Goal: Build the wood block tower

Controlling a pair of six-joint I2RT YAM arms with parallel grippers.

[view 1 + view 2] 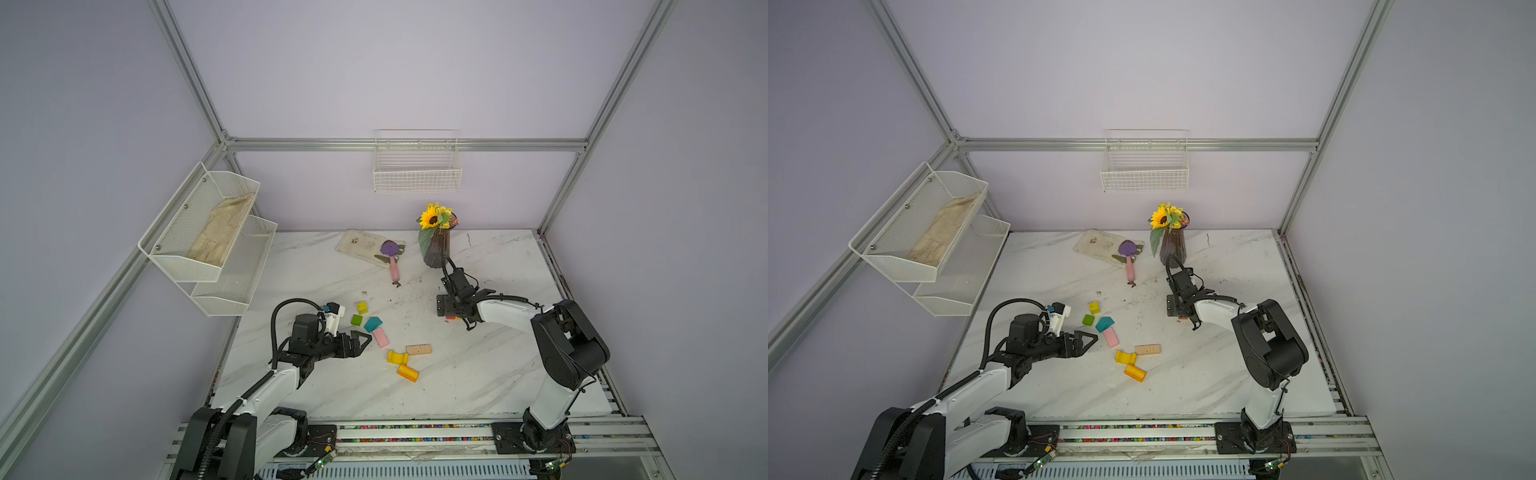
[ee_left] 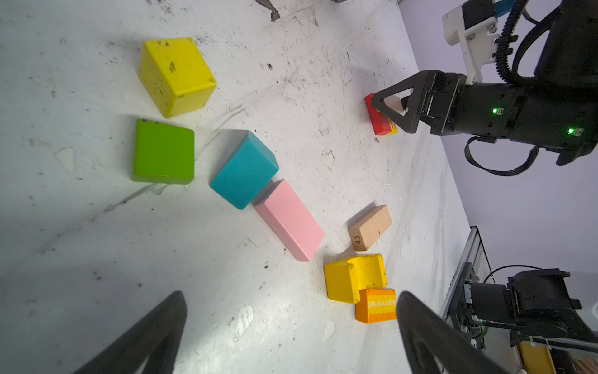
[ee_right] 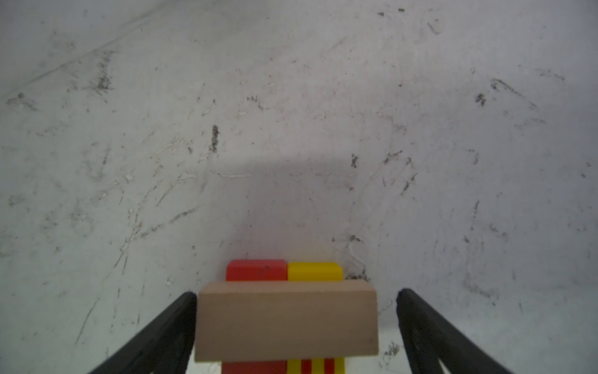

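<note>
My right gripper [image 3: 296, 293] stands open around a tan bar [image 3: 286, 320] that lies across a red block [image 3: 255, 270] and a yellow block [image 3: 315, 271], a low tower. One finger is clearly apart from the bar. In both top views this gripper [image 1: 455, 316] points down and hides the stack. Loose wood blocks lie left of centre: a yellow cube [image 1: 362, 307], green [image 1: 356, 320], teal [image 1: 373, 323], pink [image 1: 380, 338], a second tan bar [image 1: 419, 349], a yellow arch [image 1: 397, 357] and orange [image 1: 408, 372]. My left gripper [image 1: 362, 345] is open and empty beside the pink block [image 2: 289, 220].
A dark ribbed vase with a sunflower [image 1: 436, 249] stands just behind the right gripper. A purple scoop with a pink handle [image 1: 390, 253] lies on a flat tray [image 1: 357, 245] at the back. A white mesh shelf [image 1: 208, 232] hangs on the left wall.
</note>
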